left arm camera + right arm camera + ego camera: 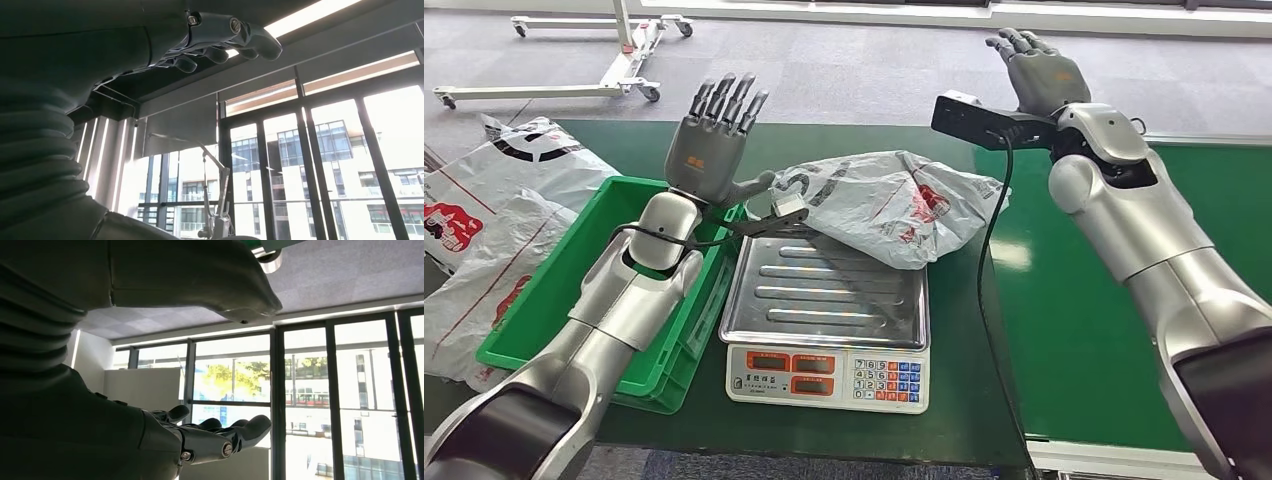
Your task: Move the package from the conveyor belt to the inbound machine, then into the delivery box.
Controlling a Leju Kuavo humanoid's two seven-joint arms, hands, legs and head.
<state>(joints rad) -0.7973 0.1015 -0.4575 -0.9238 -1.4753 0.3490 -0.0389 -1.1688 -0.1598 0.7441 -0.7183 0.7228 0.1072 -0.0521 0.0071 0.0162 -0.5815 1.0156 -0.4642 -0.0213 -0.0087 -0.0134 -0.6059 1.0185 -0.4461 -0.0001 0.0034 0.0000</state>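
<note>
Package (889,205): one grey-white plastic mailer bag with red and black print, crumpled, lying on the far part of the scale's steel pan (829,300) and overhanging its far right corner onto the green belt (1084,330). Neither hand touches it.

Head view. Scale (829,372): white body, three red displays and a keypad on the front face, standing on the dark green table just right of the green crate (544,300). Crate: open-topped, with the left forearm passing above its right wall. Left hand (714,140): raised upright above the crate's far right corner, fingers straight and apart, thumb pointing toward the package, holding nothing. Right hand (1036,65): raised over the far edge of the belt, well apart from the package, fingers spread, holding nothing; a black wrist camera block (984,122) sits just beside it with a black cable hanging down. More mailer bags (494,200) lie left of the crate. A white wheeled frame (574,60) stands on the grey floor beyond.

Left wrist view. Left hand (220,40): fingers loosely extended against a ceiling light strip, nothing between them. Tall windows (320,170) with buildings outside.

Right wrist view. Right hand (215,435): fingers extended, apart, nothing in them. Windows (310,385) and grey floor beyond.
</note>
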